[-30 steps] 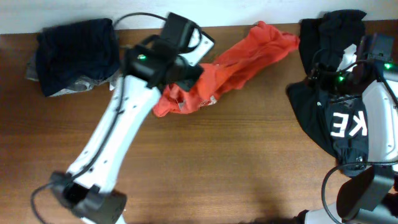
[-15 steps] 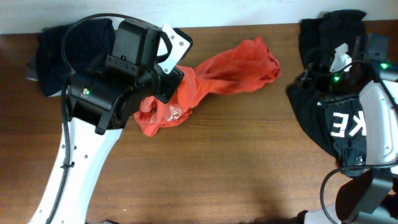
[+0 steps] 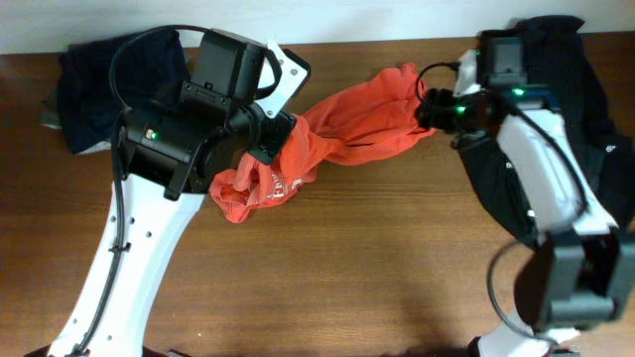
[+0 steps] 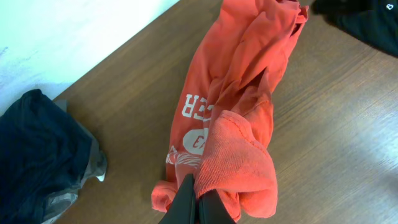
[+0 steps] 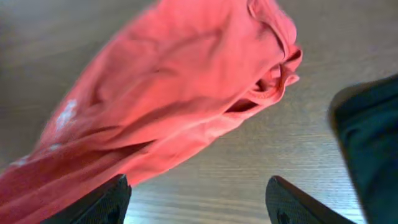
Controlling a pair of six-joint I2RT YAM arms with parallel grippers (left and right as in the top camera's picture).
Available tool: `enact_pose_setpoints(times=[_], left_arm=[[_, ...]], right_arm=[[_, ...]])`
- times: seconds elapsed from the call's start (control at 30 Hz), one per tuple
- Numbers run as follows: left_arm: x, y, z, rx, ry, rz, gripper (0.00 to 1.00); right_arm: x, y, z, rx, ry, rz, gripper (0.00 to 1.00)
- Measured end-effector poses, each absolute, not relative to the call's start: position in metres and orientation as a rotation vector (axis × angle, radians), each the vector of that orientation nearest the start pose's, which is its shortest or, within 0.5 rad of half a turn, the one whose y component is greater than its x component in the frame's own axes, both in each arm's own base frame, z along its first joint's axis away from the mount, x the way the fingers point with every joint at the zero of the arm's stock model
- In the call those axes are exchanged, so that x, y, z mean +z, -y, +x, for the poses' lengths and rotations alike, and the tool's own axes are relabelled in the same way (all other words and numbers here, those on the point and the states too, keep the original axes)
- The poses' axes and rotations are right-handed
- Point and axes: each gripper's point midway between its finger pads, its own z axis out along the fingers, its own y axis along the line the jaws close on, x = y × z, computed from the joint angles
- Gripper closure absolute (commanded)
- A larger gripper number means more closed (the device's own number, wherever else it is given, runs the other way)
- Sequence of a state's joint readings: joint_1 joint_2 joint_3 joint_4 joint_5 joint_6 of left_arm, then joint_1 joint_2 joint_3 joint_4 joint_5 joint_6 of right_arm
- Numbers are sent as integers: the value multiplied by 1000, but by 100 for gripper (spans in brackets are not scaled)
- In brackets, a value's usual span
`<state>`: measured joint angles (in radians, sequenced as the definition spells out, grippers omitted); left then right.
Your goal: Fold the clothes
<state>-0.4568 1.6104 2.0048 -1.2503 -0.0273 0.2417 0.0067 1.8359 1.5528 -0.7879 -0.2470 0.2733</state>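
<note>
Red-orange T-shirt point(image 3: 347, 124) lying bunched lengthwise at the back of the bench point(image 3: 377, 258), spreading step: left fingers point(image 4: 185, 200) clamped on one end, right fingers point(image 5: 112, 198) apart over the other, which they probably need to pinch next.

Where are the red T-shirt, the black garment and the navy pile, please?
red T-shirt point(image 3: 357, 124), overhead view, middle of its bunched body.
black garment point(image 3: 590, 89), overhead view, its upper right fabric.
navy pile point(image 3: 84, 89), overhead view, its middle.
</note>
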Motion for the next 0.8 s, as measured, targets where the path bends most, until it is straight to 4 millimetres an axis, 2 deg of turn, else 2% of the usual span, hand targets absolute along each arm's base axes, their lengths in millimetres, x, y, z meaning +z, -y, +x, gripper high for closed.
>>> enact_pose_setpoints(times=[0.17, 0.3, 0.37, 0.47, 0.7, 0.8], left_arm=[[341, 170, 356, -64, -2287, 820, 100], [341, 170, 356, -64, -2287, 820, 100], [341, 170, 356, -64, -2287, 820, 100], [341, 170, 356, -64, -2287, 820, 100], [341, 168, 357, -54, -2288, 816, 100], [341, 168, 357, -54, -2288, 816, 100]], right_arm=[[99, -49, 475, 413, -2677, 387, 27], [75, -59, 481, 416, -2700, 421, 32], [65, -66, 483, 424, -2707, 431, 39], [57, -71, 485, 429, -2712, 447, 53], [49, -72, 496, 430, -2683, 462, 67], [46, -71, 500, 425, -2672, 469, 83]])
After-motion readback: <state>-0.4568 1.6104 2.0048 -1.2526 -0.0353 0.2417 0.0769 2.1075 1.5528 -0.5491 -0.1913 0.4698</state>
